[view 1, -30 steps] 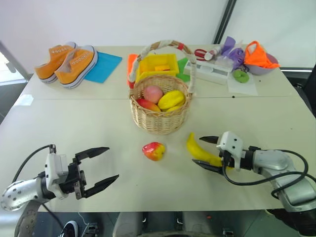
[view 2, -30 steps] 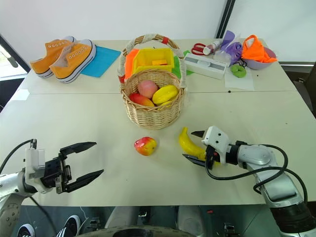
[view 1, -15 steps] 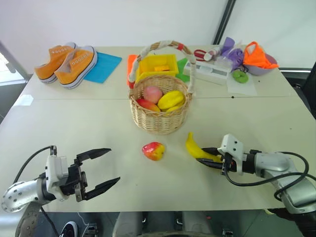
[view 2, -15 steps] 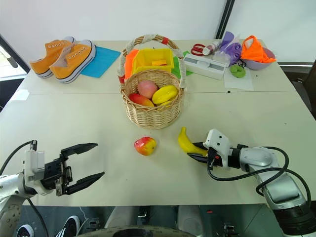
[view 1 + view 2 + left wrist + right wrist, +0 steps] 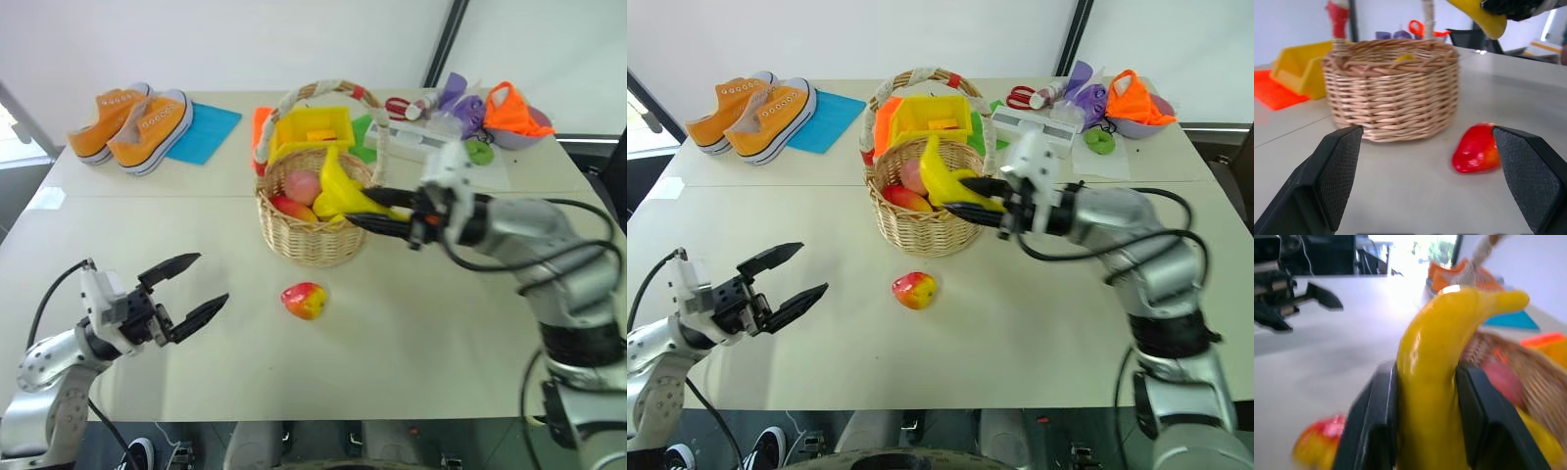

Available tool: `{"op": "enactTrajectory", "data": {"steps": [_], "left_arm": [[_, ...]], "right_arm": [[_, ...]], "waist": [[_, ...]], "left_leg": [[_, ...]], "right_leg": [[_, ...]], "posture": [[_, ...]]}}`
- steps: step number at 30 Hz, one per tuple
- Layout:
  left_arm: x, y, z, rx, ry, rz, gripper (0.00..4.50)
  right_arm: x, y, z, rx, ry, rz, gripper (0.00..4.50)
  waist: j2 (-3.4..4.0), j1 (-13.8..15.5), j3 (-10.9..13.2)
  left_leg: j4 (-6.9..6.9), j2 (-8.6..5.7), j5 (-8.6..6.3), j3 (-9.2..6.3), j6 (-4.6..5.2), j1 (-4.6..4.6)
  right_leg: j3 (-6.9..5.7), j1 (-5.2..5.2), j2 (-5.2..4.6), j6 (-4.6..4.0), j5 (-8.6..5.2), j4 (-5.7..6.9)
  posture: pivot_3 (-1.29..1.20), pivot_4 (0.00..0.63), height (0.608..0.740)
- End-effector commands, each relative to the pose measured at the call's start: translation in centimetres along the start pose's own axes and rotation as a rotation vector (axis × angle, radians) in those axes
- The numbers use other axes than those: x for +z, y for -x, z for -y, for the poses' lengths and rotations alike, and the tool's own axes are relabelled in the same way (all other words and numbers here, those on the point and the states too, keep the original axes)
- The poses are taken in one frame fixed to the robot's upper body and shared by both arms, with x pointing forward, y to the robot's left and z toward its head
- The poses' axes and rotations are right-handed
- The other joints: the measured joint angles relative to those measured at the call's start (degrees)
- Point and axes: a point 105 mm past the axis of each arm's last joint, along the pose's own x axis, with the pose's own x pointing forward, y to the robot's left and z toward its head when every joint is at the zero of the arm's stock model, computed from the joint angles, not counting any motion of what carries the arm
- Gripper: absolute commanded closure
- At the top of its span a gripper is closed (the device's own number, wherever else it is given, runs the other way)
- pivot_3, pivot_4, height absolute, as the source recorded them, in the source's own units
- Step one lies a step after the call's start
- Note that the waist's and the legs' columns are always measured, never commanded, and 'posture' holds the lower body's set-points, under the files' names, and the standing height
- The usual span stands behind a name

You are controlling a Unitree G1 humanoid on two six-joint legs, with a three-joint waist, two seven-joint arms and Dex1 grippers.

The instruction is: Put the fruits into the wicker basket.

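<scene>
1. Right tool [image 5: 972, 199] clamped on banana [image 5: 942, 177], held tilted over the near rim of wicker basket [image 5: 931, 220]; grip sits low on the fruit, so could pivot or slip on release.
2. Arched handle [image 5: 333, 90] close beside the raised tip: risks snagging and tipping the basket.
3. Peach [image 5: 303, 185] and mango [image 5: 333, 204] already inside, so may bounce the banana back out onto bench [image 5: 411, 323].
4. Left tool [image 5: 186, 292] spread open, empty, aimed toward red-and-yellow fruit [image 5: 305, 300] lying before the basket; could nudge and roll it.

The banana [image 5: 345, 192] hangs over the wicker basket [image 5: 315, 235]; roundish fruit [image 5: 305, 300] lies before it.
</scene>
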Motion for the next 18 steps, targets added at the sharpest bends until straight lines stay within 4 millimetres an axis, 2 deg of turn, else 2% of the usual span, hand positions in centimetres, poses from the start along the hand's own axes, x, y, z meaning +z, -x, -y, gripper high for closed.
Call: {"op": "enactTrajectory", "data": {"steps": [1,7,11,14,18], "left_arm": [[0.4,-0.6,0.0,0.013,-0.036,0.024,0.0],[0.6,-0.9,0.4,0.009,-0.04,0.03,0.0],[0.7,-0.7,0.6,0.026,-0.033,0.031,0.0],[0.4,-0.5,0.7,0.028,-0.029,0.021,0.0],[0.3,-0.7,0.6,0.029,-0.027,0.025,0.0]], "right_arm": [[-0.3,-2.3,1.7,-0.049,0.103,-0.031,3.45],[-0.4,-3.6,3.9,-0.113,0.171,-0.043,3.45],[-0.3,-3.2,3.7,-0.066,0.202,-0.065,3.45],[1.2,-2.0,4.4,-0.066,0.159,-0.029,3.45],[2.2,-2.2,3.9,-0.048,0.139,0.004,3.45]], "waist": [[0.0,-0.03,0.0],[0.0,-0.34,-0.01],[0.0,-0.74,-0.01],[0.02,-1.11,0.0],[0.03,-1.34,0.01]], "left_leg": [[0.0,-0.01,0.01,0.0,-0.01,-0.01],[0.01,0.0,0.06,0.0,-0.09,0.05],[0.01,0.0,0.06,0.0,-0.09,0.07],[0.01,0.01,0.06,0.0,-0.09,0.07],[-0.01,0.02,0.06,0.0,-0.09,0.06]], "right_leg": [[0.0,0.0,0.0,0.01,0.01,0.02],[0.0,0.0,0.01,0.04,0.03,0.12],[0.01,0.02,0.01,0.04,0.03,0.12],[0.0,0.01,0.01,0.04,0.03,0.14],[0.01,-0.02,0.0,0.04,0.03,0.14]], "posture": [[0.0,0.15,0.74],[0.0,0.15,0.74],[0.0,0.15,0.74],[0.0,0.15,0.74],[0.0,0.15,0.74]]}}
